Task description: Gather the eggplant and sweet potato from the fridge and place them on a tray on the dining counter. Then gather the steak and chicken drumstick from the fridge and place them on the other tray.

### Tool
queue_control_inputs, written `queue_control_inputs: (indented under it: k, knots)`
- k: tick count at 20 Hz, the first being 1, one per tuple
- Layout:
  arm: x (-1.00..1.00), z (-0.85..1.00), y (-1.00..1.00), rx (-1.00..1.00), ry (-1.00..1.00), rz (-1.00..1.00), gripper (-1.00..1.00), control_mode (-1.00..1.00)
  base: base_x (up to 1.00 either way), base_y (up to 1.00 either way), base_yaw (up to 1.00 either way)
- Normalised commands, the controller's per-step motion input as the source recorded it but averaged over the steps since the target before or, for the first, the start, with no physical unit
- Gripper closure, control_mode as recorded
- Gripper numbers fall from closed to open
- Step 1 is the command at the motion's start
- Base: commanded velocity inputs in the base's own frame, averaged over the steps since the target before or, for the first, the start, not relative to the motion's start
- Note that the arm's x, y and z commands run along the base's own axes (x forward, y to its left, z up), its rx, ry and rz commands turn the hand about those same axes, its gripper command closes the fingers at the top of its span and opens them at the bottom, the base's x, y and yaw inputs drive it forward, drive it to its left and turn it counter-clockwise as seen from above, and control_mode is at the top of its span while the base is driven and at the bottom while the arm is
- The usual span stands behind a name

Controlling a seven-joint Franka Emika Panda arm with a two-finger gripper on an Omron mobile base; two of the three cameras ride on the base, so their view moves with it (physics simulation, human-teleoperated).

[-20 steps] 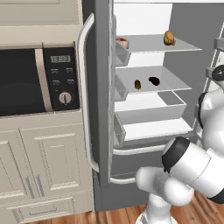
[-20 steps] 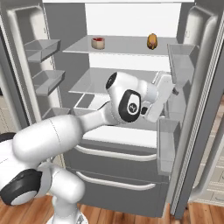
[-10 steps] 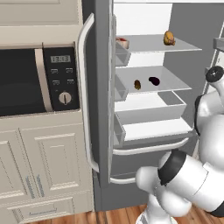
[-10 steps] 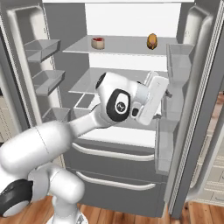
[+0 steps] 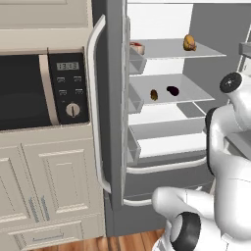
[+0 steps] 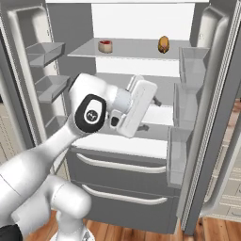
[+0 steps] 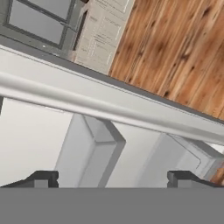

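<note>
The two-finger gripper (image 7: 111, 178) stands spread wide with nothing between its dark tips, its camera looking past a pale grey bin on the open fridge door toward wood flooring. In the right base view the white hand (image 6: 136, 106) hangs in front of the middle shelf of the tall dark grey fridge (image 5: 113, 112).

On that middle shelf lie a small reddish-brown oval sweet potato (image 5: 154, 95) and, just beside it, a dark purple rounded eggplant (image 5: 172, 90), apart from each other. Both are probably firm and light. The sweet potato's skin should give decent friction, so pinching across its narrow middle looks safest. The eggplant is likely smooth and rounded, so it may squirt out unless it is taken at its widest part.

On the top shelf sit a chunky red-topped steak (image 6: 105, 46) and a tan-brown chicken drumstick (image 6: 163, 44), well apart.
</note>
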Motion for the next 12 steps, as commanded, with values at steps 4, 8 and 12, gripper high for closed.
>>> queue_control_inputs:
  k: [4, 8, 12]
  knots:
    - [-0.09, 0.2, 0.7, 0.0, 0.0, 0.01, -1.0, -1.0, 0.0, 0.0, 0.0]
    - [0.0, 0.19, 0.81, 0.0, 0.0, 0.11, -1.0, -1.0, 0.0, 0.0, 0.0]
    - [0.02, 0.24, 0.34, 0.0, 0.05, 0.24, -1.0, -1.0, 0.0, 0.0, 0.0]
